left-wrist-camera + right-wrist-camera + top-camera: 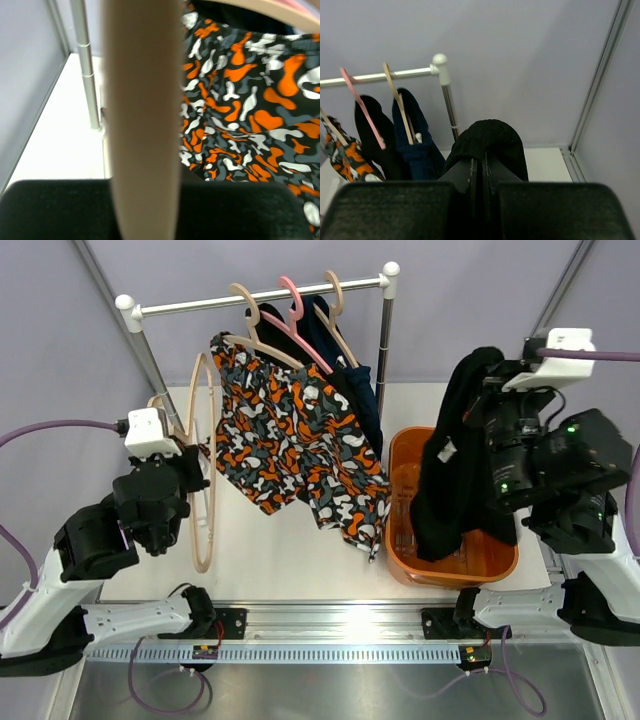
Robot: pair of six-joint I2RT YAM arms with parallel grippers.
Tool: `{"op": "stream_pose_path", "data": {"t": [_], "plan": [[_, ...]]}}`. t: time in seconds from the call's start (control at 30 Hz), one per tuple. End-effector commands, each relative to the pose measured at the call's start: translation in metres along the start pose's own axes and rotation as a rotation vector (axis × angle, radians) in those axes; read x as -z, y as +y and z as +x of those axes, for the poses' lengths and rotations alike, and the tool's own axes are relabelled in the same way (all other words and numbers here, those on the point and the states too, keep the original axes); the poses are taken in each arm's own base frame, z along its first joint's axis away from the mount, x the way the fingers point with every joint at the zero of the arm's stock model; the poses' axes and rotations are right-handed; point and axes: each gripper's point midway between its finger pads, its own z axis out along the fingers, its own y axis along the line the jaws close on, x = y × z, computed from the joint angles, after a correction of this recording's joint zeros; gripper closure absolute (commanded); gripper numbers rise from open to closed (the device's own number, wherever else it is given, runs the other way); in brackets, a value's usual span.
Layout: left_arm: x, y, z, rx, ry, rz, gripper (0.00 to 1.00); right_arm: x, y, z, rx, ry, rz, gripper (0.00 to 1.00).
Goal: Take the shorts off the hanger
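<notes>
Currently black shorts [447, 475] are clamped in the closed right gripper [480, 172], hanging below it into the orange basket [502, 565]. A bare beige hanger [205, 525] is pinched by the left gripper [188, 475]; patterned shorts [300, 440] are hung just beyond it.

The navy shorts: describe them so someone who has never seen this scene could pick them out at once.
Start at the metal clothes rail at the back of the table. Of the three hangers on it, take the beige hanger nearest the right post; the navy shorts hang there. The black shorts beside them use the pink hanger; the patterned shorts come next.
</notes>
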Motion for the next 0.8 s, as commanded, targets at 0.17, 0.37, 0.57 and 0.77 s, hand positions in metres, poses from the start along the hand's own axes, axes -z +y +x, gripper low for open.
{"op": "stream_pose_path", "data": {"t": [0.17,0.37,0.57,0.77], "plan": [[-0.014,-0.001,0.014,0.057,0.084,-0.005,1.00,0.010,-0.008,0.150,-0.111,0.307,0.047,1.00],[-0.035,-0.002,0.013,0.031,0.132,0.001,1.00,0.040,-0.001,0.280,-0.176,0.578,0.066,0.93],[-0.062,-0.003,-0.005,0.063,0.151,0.014,1.00,0.059,-0.023,0.332,-0.143,0.678,0.129,0.90],[-0.090,-0.002,-0.025,0.094,0.136,-0.002,1.00,0.060,-0.027,0.345,-0.147,0.716,0.115,0.83]]}}
